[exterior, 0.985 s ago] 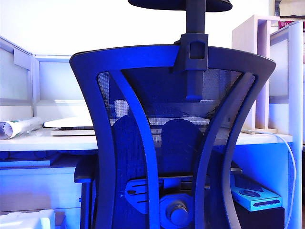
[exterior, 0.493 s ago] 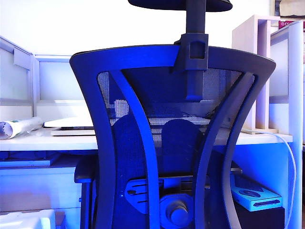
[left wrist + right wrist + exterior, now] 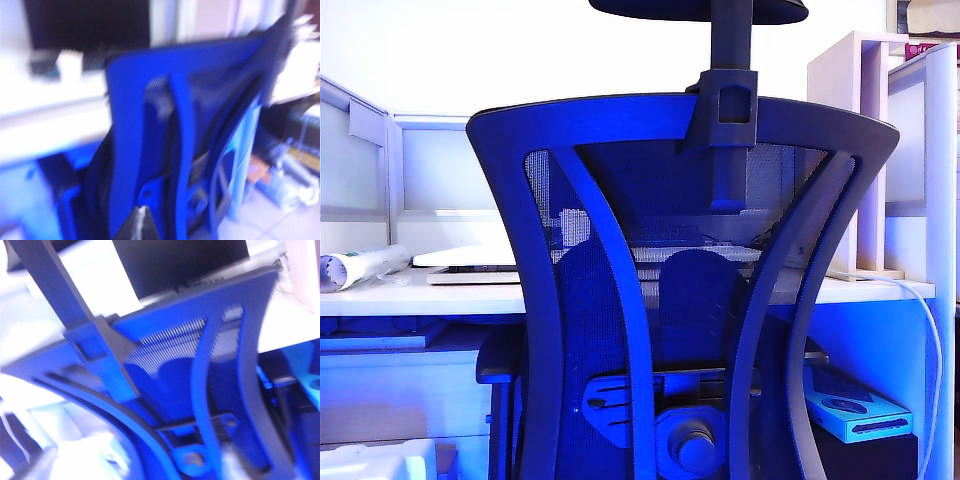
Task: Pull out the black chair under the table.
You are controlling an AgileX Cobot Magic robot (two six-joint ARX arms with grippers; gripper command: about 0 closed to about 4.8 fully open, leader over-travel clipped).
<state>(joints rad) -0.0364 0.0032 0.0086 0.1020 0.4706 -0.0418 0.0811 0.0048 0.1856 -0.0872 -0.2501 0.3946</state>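
The black chair fills the middle of the exterior view with its back toward the camera. It has curved ribs, a mesh back, a lumbar pad and a headrest post. Its seat side is tucked under the white table. Neither gripper shows in the exterior view. In the blurred left wrist view, my left gripper is shut, empty, and close behind the chair. The right wrist view is smeared and looks at the chair at a slant. My right gripper's fingers cannot be made out there.
A tall white shelf unit stands at the right, with a white cable hanging beside it. A teal box lies under the table. A rolled paper and a flat white device lie on top. A dark monitor stands behind.
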